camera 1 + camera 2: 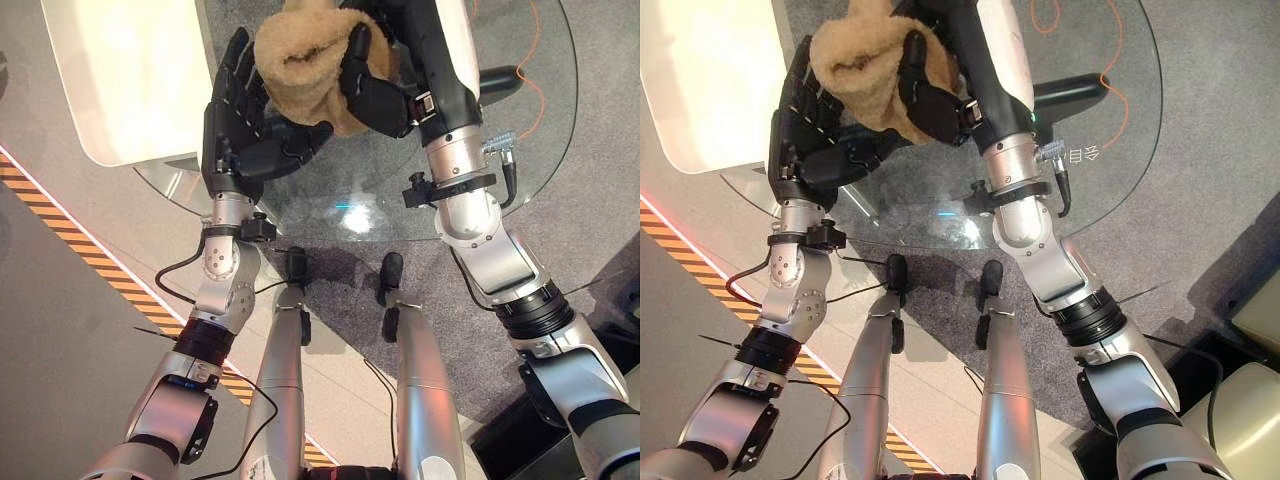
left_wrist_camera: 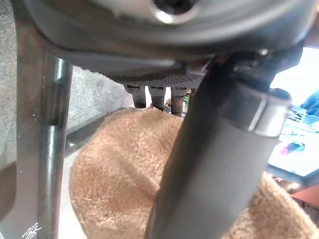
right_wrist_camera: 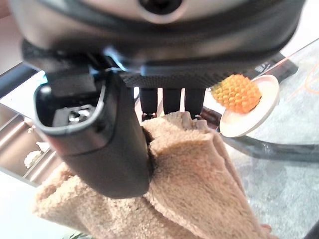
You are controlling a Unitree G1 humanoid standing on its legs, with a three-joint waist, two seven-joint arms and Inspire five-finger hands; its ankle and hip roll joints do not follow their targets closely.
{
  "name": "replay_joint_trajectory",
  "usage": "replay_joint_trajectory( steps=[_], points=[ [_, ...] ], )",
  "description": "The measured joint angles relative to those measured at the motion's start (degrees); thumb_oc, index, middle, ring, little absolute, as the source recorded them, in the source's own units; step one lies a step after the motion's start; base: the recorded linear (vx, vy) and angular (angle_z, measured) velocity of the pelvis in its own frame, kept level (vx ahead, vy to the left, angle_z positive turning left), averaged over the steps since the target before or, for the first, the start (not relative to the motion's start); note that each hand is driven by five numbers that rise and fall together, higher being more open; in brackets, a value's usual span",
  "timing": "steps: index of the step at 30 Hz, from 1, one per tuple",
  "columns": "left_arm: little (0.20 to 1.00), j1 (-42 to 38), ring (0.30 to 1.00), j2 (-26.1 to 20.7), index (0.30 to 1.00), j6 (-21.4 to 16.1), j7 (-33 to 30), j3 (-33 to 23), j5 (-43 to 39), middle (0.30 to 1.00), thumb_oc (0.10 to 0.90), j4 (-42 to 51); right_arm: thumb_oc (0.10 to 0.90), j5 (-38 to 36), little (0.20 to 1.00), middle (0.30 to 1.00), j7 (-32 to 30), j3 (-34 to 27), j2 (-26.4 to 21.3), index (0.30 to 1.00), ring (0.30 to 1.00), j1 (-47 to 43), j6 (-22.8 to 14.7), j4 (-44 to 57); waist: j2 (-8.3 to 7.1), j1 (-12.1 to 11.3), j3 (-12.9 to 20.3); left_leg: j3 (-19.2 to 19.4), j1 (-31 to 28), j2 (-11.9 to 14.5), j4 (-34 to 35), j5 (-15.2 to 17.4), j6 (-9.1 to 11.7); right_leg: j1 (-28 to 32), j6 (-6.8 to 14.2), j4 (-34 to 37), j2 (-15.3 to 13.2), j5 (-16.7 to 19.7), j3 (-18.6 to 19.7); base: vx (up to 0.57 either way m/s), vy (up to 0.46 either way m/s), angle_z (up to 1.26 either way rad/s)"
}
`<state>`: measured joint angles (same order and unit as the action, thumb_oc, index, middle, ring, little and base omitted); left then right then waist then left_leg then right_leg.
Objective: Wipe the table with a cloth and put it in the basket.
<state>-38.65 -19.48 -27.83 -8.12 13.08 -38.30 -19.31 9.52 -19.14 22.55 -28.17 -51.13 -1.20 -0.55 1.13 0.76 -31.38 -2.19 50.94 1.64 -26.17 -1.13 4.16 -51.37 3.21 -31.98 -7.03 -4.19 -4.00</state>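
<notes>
Tan, fluffy cloth (image 1: pixel 305 60) sits bunched between my two hands above the round glass table (image 1: pixel 400 190). My right hand (image 1: pixel 385 85) is clenched on it: the thumb presses into the pile on the near side, and in the right wrist view my fingers (image 3: pixel 172 99) curl down into the fabric on the far side, so the cloth is pinched between them. My left hand (image 1: pixel 235 110) stands just beside the bundle with its palm turned toward it, fingers fairly straight and spread, thumb reaching under the lower edge of the cloth. In the left wrist view the thumb (image 2: pixel 214 164) lies across the fabric while the fingertips (image 2: pixel 157 97) show past the top of the fold; I read this hand as released, resting against the cloth rather than closed on it.

Beyond the cloth, the right wrist view shows a spiky orange ball (image 3: pixel 237 92) sitting on a small white plate (image 3: pixel 259 107) on the glass. A pale cream surface (image 1: pixel 120 70) lies off to my left, beside the table.
</notes>
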Motion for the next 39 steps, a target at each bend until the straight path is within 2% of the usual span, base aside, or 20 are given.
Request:
replay_joint_trajectory(
  steps=[7,20,23,24,27,28,29,30,39],
  points=[
    [0.900,-0.03,0.900,0.00,0.900,0.16,-0.09,0.19,1.02,0.900,0.800,-0.20,0.100,-0.57,0.200,0.300,2.52,0.44,1.18,0.300,0.300,-0.05,0.01,0.02,-0.04,0.87,0.00,0.10,-0.10,0.00,-0.04,0.00,0.00,0.00,0.00,-0.13,0.00,0.00,0.13,0.00,0.000,0.00],
    [0.900,-0.29,0.900,0.05,0.900,0.38,-0.08,1.75,1.25,0.900,0.800,-1.55,0.100,-0.69,0.200,0.300,5.66,2.22,1.10,0.300,0.300,-0.23,0.30,0.04,-0.03,0.99,0.00,0.85,-0.93,0.01,0.04,-0.01,0.02,0.01,0.00,-0.75,0.09,0.00,1.07,0.00,-0.001,0.00],
    [0.779,-0.46,0.796,0.15,0.796,0.41,-0.08,1.79,1.31,0.796,0.679,-1.91,0.100,-0.67,0.200,0.300,5.98,2.39,1.09,0.300,0.300,-0.25,0.34,0.09,-0.03,0.98,0.00,0.87,-0.93,0.03,0.05,-0.01,0.02,0.01,0.00,-0.74,0.09,0.00,1.09,0.00,0.000,0.00],
    [0.708,-0.56,0.735,0.15,0.735,0.43,-0.10,1.78,1.31,0.735,0.608,-2.09,0.100,-0.67,0.200,0.300,6.26,2.39,1.03,0.300,0.300,-0.25,0.56,0.41,-0.03,0.95,0.00,0.89,-0.93,0.03,0.05,-0.01,0.02,0.01,0.00,-0.73,0.10,0.00,1.10,0.00,0.000,0.00],
    [0.466,-1.12,0.528,0.15,0.528,0.56,-0.16,1.78,1.32,0.528,0.366,-2.52,0.100,-0.67,0.200,0.300,6.51,2.40,0.98,0.300,0.300,-0.25,0.81,1.79,-0.03,0.94,0.00,0.91,-0.93,0.03,0.04,-0.01,0.02,0.01,0.00,-0.74,0.10,0.00,1.11,0.00,0.000,0.00],
    [0.367,-1.32,0.444,0.15,0.444,0.67,-0.16,1.78,1.32,0.444,0.267,-2.52,0.100,-0.67,0.200,0.300,6.51,2.40,0.99,0.300,0.300,-0.27,0.81,2.26,-0.03,0.94,0.00,0.91,-0.94,0.03,0.03,-0.01,0.02,0.01,0.00,-0.75,0.10,0.00,1.12,0.00,0.000,0.00],
    [0.236,-1.51,0.331,0.15,0.331,0.77,-0.16,1.77,1.33,0.331,0.136,-2.52,0.100,-0.67,0.200,0.300,6.52,2.40,1.01,0.300,0.300,-0.38,0.81,2.62,-0.03,0.94,0.00,0.93,-0.96,0.03,0.02,-0.02,0.02,0.01,0.00,-0.77,0.10,0.00,1.14,0.00,0.000,0.00],
    [0.200,-1.60,0.300,0.15,0.300,0.79,-0.16,1.77,1.38,0.300,0.100,-2.53,0.100,-0.68,0.200,0.300,6.53,2.40,1.00,0.300,0.300,-0.42,0.81,3.01,-0.03,0.95,0.00,0.94,-0.97,0.03,0.02,-0.02,0.02,0.01,0.00,-0.79,0.10,0.00,1.15,0.00,0.000,0.00],
    [0.200,-1.90,0.300,0.13,0.300,1.24,-0.36,1.68,1.44,0.300,0.100,-2.83,0.100,-0.68,0.200,0.300,6.66,3.17,1.03,0.300,0.300,-0.47,0.78,4.29,-0.03,0.96,0.00,1.03,-1.29,0.03,-0.05,-0.02,0.03,0.16,0.00,-1.06,0.10,0.00,1.28,0.00,0.000,0.00]
  ],
)
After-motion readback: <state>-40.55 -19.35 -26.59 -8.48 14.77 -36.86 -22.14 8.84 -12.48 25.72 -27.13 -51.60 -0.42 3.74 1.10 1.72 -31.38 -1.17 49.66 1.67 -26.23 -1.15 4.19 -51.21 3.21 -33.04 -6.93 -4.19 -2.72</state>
